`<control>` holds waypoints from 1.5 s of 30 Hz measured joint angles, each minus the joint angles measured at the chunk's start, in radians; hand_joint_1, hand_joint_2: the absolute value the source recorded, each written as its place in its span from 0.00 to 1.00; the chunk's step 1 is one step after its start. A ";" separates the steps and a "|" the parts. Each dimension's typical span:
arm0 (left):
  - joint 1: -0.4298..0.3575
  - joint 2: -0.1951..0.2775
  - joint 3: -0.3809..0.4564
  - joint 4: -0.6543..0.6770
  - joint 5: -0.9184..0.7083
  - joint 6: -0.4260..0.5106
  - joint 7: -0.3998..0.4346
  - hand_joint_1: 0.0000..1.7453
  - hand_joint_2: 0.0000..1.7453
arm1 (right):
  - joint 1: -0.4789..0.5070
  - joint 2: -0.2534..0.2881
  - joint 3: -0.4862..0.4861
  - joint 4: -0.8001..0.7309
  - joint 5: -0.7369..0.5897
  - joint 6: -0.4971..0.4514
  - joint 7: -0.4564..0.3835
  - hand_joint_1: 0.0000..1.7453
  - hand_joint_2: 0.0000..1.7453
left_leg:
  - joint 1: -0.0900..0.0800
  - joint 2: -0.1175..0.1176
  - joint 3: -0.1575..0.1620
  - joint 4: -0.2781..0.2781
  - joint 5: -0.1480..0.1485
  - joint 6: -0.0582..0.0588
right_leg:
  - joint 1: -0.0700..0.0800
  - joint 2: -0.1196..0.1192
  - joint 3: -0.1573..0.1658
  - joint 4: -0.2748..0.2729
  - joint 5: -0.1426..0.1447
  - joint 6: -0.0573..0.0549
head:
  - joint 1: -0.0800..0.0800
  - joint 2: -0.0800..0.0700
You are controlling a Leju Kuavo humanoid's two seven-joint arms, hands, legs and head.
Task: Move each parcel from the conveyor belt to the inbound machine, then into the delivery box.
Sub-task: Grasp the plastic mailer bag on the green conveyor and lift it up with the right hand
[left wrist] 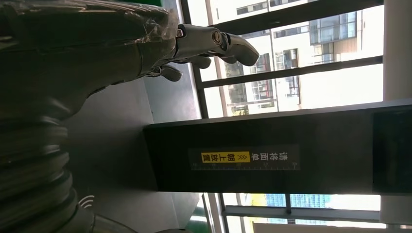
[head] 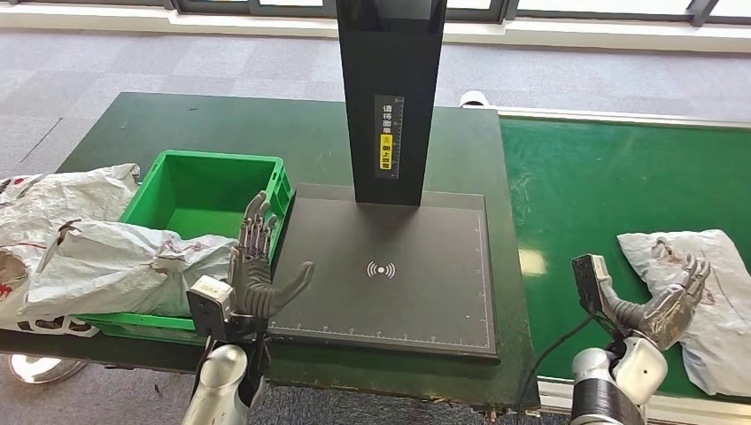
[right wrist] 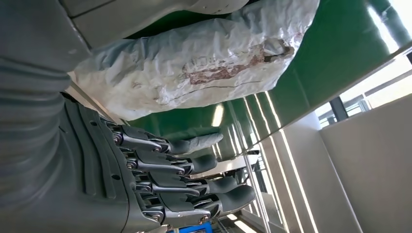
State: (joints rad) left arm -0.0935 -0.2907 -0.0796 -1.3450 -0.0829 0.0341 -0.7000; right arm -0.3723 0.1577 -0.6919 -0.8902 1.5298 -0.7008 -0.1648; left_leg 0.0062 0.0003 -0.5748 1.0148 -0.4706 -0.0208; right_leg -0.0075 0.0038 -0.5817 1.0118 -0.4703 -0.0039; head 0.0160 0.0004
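The green conveyor belt [head: 602,186] runs along the right, and the inbound machine [head: 390,266], with its black scan plate and tall post, sits in the middle. The green delivery box [head: 208,190] on the left already has a white poly parcel [head: 133,261] draped over its near rim. The next parcel [head: 700,292] lies on the belt's near right end, partly cut off by the frame edge. It looks like a soft, crinkly plastic mailer, probably light and floppy, maybe a bit slick, so I'd pinch a bunched fold near its middle rather than an edge. The right hand [head: 675,305] hovers at the parcel's left edge, fingers spread, holding nothing; can't tell if it's touching. The left hand [head: 259,274] is wide open too, by the plate's left edge. The label's unreadable, and the parcel's contents are anyone's guess.
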 joint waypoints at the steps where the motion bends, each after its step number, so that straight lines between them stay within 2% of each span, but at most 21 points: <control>1: 0.000 0.000 0.000 0.001 0.000 0.000 0.000 0.00 1.00 | -0.003 -0.008 0.000 0.013 0.002 0.000 0.002 0.00 1.00 | 0.000 0.000 0.000 0.000 0.000 0.000 | 0.000 0.000 0.000 0.000 0.000 0.000 | 0.000 0.000; 11: 0.000 0.000 -0.001 0.007 0.000 0.001 0.000 0.00 1.00 | -0.018 -0.043 0.000 0.075 0.009 0.000 0.017 0.00 1.00 | 0.000 0.000 0.000 0.000 0.000 0.000 | 0.001 0.000 0.000 0.000 0.000 0.000 | 0.000 0.000; 16: 0.000 0.000 -0.001 0.010 -0.001 0.001 0.000 0.00 1.00 | -0.027 -0.068 0.000 0.114 0.015 0.000 0.090 0.00 1.00 | 0.000 0.000 0.000 0.000 0.000 0.000 | 0.000 0.000 0.000 0.000 0.000 0.000 | 0.000 0.000; 25: -0.003 0.000 -0.010 0.022 -0.014 0.000 0.000 0.00 1.00 | -0.045 -0.145 -0.008 0.229 0.035 0.000 0.241 0.00 1.00 | 0.000 0.000 0.000 0.000 0.000 0.000 | -0.001 0.000 0.000 0.000 0.000 0.000 | 0.000 0.000; 31: -0.003 0.000 -0.011 0.023 -0.033 0.046 0.000 0.00 1.00 | -0.060 -0.190 -0.008 0.324 0.040 0.000 0.349 0.00 1.00 | 0.000 0.000 0.000 0.000 0.000 0.000 | 0.000 0.000 0.000 0.000 0.000 0.000 | 0.000 0.000; 45: -0.003 0.000 -0.011 0.024 -0.033 0.052 0.000 0.00 1.00 | -0.084 -0.240 -0.008 0.463 0.041 0.012 0.424 0.00 1.00 | 0.000 0.000 0.000 0.000 0.000 0.000 | 0.000 0.000 0.000 0.000 0.000 0.000 | 0.000 0.000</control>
State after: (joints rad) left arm -0.0961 -0.2907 -0.0904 -1.3211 -0.1164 0.0864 -0.7000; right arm -0.4563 -0.0819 -0.6996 -0.4274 1.5709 -0.6883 0.2596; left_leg 0.0063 0.0004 -0.5748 1.0148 -0.4708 -0.0204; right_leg -0.0077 0.0037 -0.5817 1.0118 -0.4704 -0.0039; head 0.0160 0.0004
